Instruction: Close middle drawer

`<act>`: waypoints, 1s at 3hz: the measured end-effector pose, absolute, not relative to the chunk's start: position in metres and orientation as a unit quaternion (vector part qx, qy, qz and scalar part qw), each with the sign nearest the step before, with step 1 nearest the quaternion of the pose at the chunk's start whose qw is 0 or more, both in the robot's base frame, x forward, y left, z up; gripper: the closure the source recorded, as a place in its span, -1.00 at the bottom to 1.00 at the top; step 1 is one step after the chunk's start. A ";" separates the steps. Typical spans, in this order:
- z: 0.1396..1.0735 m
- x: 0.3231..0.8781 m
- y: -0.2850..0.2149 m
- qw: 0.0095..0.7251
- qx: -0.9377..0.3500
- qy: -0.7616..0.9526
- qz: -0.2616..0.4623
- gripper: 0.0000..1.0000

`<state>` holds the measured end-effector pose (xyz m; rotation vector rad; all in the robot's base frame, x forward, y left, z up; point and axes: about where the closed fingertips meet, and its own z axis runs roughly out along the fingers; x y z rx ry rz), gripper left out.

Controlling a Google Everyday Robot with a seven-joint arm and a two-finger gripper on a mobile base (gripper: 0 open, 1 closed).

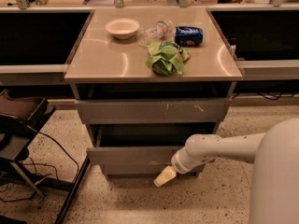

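The middle drawer stands pulled out from the cabinet, its plain grey-beige front low and its dark inside showing behind it. Above it is the taller grey front with pale scratch marks. My white arm reaches in from the right. The cream-coloured gripper hangs at the lower edge of the middle drawer's front, right of its centre, pointing down and to the left. A narrower grey front shows just below and behind.
The cabinet top carries a white bowl, a clear plastic bottle, a blue can and a green bag. A black chair with cables stands at the left on the speckled floor.
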<state>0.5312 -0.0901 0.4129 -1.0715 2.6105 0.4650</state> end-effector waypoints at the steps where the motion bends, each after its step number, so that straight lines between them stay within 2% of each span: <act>1: 0.409 0.538 -0.100 0.167 -0.305 0.922 0.172 -1.00; 2: 0.374 0.543 -0.084 0.153 -0.278 0.917 0.242 -1.00; 3: 0.349 0.556 -0.068 0.124 -0.324 0.894 0.283 -1.00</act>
